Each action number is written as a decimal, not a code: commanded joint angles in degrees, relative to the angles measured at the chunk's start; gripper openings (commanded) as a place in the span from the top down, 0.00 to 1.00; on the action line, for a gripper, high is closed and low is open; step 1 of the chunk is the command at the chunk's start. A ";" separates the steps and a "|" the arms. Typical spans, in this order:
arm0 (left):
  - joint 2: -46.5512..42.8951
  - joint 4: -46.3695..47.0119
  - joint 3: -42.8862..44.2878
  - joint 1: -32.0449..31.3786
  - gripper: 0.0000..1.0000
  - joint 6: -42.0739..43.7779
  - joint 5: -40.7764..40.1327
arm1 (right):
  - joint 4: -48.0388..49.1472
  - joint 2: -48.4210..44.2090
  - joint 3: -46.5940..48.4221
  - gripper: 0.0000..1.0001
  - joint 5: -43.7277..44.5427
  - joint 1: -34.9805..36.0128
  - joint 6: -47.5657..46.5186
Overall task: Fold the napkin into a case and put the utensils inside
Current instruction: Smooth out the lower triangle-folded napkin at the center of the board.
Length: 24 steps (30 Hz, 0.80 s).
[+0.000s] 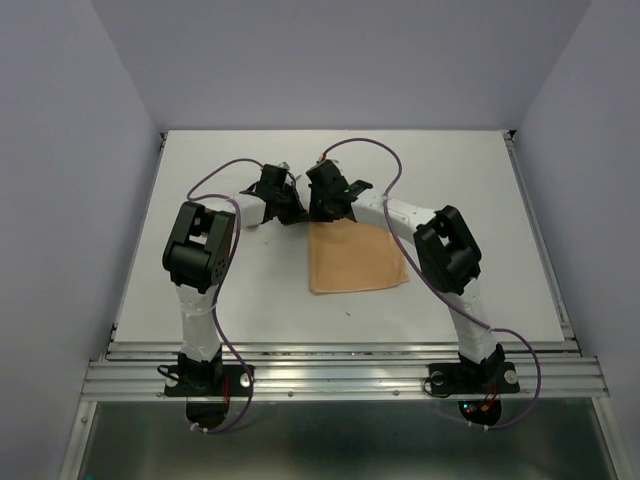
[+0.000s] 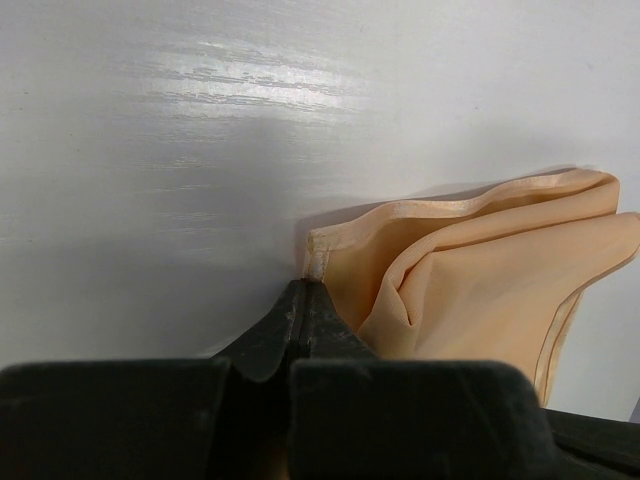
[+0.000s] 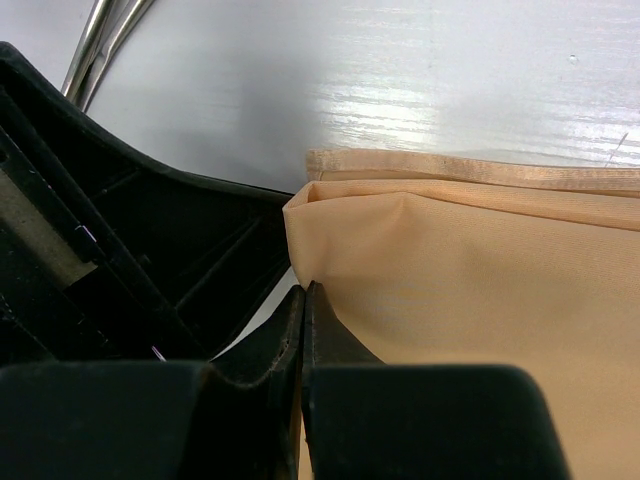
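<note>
1. Lying flat near the middle of the desk (image 1: 200,280): napkin (image 1: 355,257), peach-orange, folded into layers, between the two arms.
2. Left pincer (image 2: 303,297): jaws pressed together, nipping the napkin's hemmed corner. The cloth behind it bulges in loose folds.
3. Right pincer (image 3: 303,303): jaws closed on the corner of the upper layer. A lower hemmed edge shows just beyond that corner.
4. Position of both, top view: side by side at the napkin's far left corner, the left pincer's black body close beside the right one.
5. Utensils (image 3: 100,35): thin silver handles on the desk, seen past the left pincer in the right wrist view, apart from the napkin. Their heads are out of view.
6. Desk: white, glossy.
</note>
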 commanded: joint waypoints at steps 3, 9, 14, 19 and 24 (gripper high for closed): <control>0.43 -1.97 0.46 0.10 1.00 1.25 -1.81 | 0.68 0.61 3.66 0.99 -0.43 0.49 -0.16; 0.43 -2.15 0.81 0.10 1.00 1.42 -1.90 | 0.41 1.14 4.98 0.99 -0.69 0.49 -0.33; -0.01 -2.24 0.55 0.10 1.00 1.42 -2.17 | 0.15 2.98 5.51 0.99 -1.13 0.49 -0.33; -1.15 -2.94 0.90 0.10 1.00 1.69 -3.31 | 0.15 4.04 5.51 0.92 -2.09 0.49 -0.33; -3.08 -6.45 1.95 0.19 1.00 2.21 -6.55 | 0.85 2.64 4.64 0.64 -1.40 0.49 -0.33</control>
